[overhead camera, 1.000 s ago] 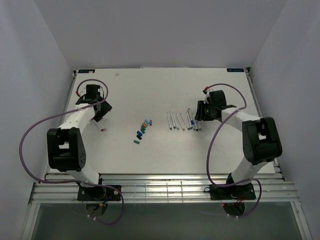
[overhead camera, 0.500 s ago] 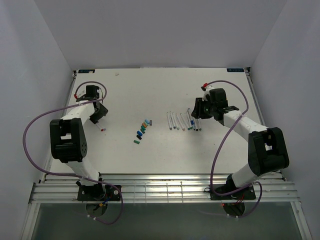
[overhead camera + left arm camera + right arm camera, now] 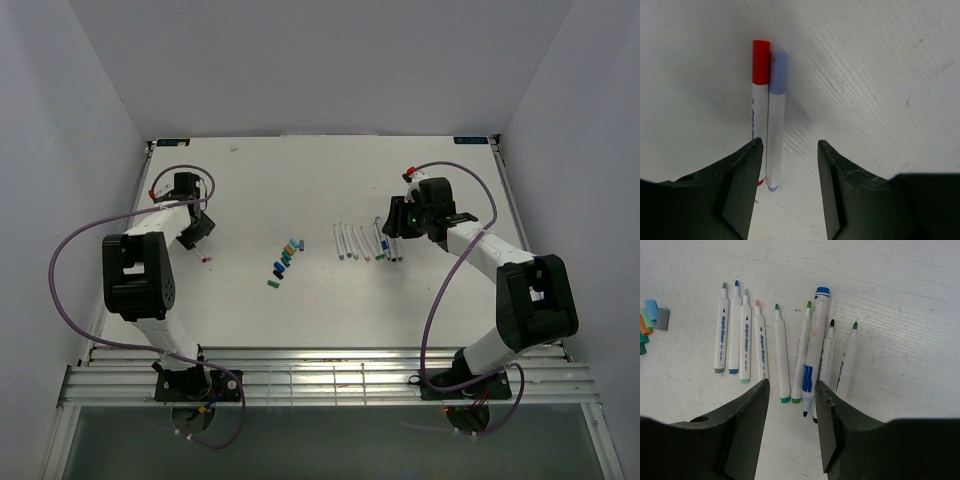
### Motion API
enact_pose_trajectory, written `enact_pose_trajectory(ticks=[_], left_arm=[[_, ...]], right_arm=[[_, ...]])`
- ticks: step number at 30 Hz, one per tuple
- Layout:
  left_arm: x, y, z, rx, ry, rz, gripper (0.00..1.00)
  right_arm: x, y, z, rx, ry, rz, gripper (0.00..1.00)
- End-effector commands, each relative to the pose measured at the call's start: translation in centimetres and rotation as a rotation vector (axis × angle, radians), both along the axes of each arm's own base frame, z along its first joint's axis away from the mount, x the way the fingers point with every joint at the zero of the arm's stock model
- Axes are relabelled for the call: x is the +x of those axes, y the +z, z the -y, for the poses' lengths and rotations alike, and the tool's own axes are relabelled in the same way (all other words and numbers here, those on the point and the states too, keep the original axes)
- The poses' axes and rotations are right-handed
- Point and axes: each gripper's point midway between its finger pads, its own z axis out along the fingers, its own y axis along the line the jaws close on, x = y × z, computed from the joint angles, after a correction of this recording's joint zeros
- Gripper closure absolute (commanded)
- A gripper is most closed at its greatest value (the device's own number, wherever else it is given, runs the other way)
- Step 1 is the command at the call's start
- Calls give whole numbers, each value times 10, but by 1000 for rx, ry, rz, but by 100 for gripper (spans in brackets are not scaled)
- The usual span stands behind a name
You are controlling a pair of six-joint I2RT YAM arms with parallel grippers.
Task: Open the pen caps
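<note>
Left fingers apart, arm folded in closer, poised over 2 capped pens left of frame centre, red cap touching lilac cap; right fingers apart, drawn slightly up-frame off the uncapped row, loose caps far left, so probably the last 2 to open.

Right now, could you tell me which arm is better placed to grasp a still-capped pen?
Left: the left gripper, open, sits over the red-capped pen; the right gripper faces uncapped pens.
</note>
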Motion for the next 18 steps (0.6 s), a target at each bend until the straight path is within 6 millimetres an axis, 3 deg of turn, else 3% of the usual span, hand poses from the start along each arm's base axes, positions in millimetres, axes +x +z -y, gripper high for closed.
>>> enact_pose_trajectory(ticks=[1, 12, 18], left_arm=[[6, 2, -4, 24, 0, 14, 42], [9, -15, -1, 8, -3, -20, 45], [12, -20, 2, -9, -18, -22, 57]], right_arm=[[2, 14, -5, 24, 14, 52, 52], [0, 13, -8, 30, 26, 52, 52], [-2, 16, -12, 33, 34, 55, 52]])
